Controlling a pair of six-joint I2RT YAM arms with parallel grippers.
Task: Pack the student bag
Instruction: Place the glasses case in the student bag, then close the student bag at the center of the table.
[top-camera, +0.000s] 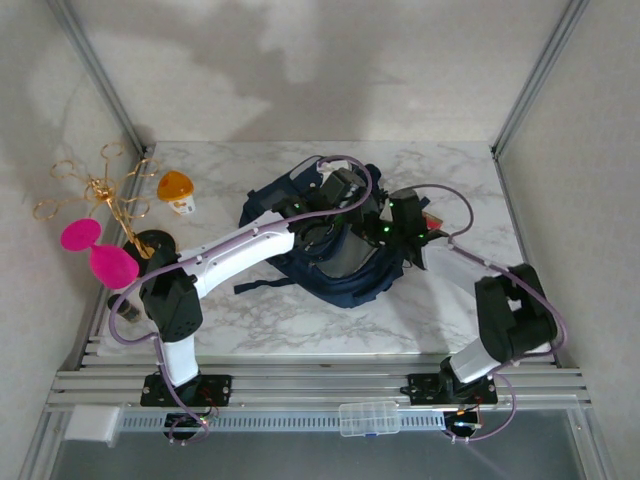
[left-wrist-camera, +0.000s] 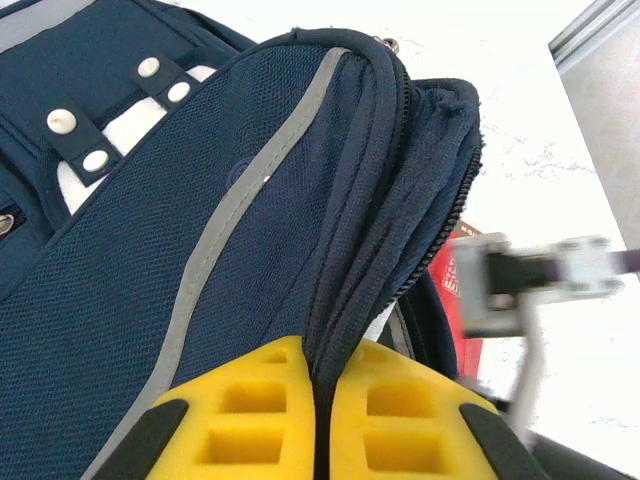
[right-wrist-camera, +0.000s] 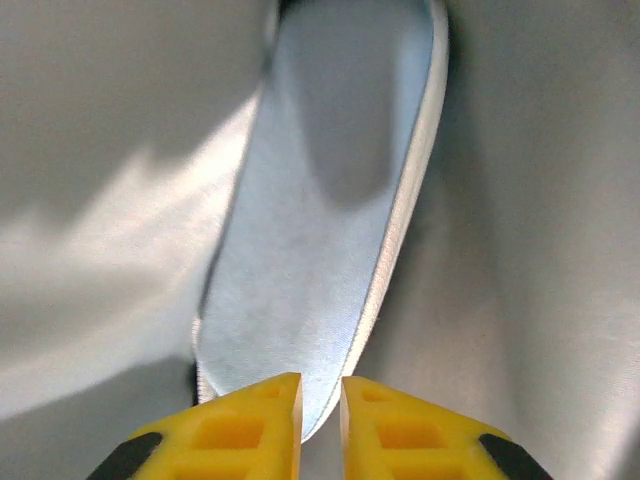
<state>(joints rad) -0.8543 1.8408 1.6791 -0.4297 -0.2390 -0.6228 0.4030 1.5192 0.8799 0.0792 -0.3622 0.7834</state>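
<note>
- The bag (left-wrist-camera: 150, 280) rim is clamped in the closed left gripper (left-wrist-camera: 318, 400); a hard pull could slip it free.
- The right gripper (right-wrist-camera: 320, 395) is nearly closed, with a pale sheet (right-wrist-camera: 310, 250) just ahead; whether it is held cannot be told, and snagging is a risk.

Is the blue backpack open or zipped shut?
Open. In the left wrist view the left gripper pinches the backpack's raised rim, and its zipper hangs unzipped beside a gap.
</note>
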